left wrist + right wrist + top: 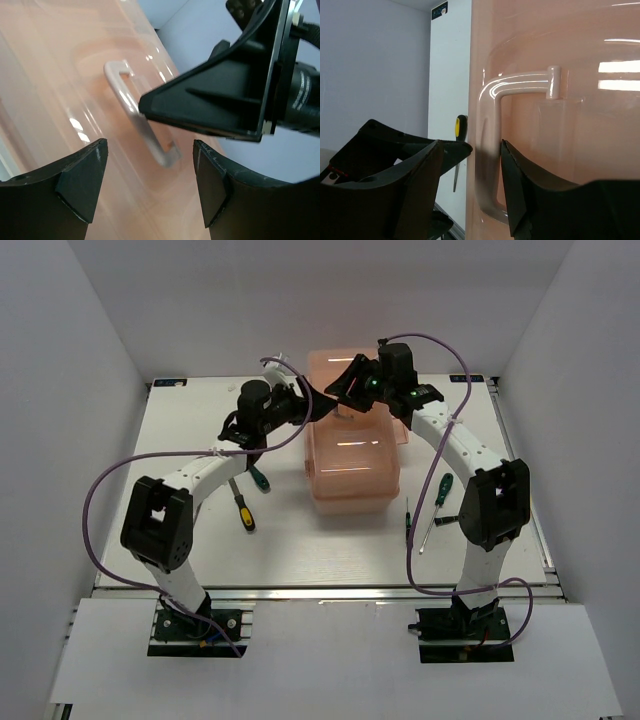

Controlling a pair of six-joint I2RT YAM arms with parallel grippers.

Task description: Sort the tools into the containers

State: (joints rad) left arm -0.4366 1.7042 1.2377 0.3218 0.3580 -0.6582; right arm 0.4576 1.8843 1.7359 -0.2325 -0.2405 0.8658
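salmon-pink translucent toolbox (350,455), lid shut, mid-desk (300,550). left hand (149,150) released above the lid. right hand (486,145) straddles the white lid handle (489,115); cannot tell if clenched. yellow-handled screwdriver (244,512) lies left of the toolbox, green-handled screwdriver (441,488) right.

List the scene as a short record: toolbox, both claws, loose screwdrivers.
toolbox: pink toolbox, lid closed, middle of the table
handle: pale handle on the lid
left claw: left claw open, over the lid at the handle
right claw: right claw open, one finger on each side of the handle bar
left of box: green screwdriver and yellow screwdriver, lying on the table
right of box: second green screwdriver and thin screwdriver, lying on the table
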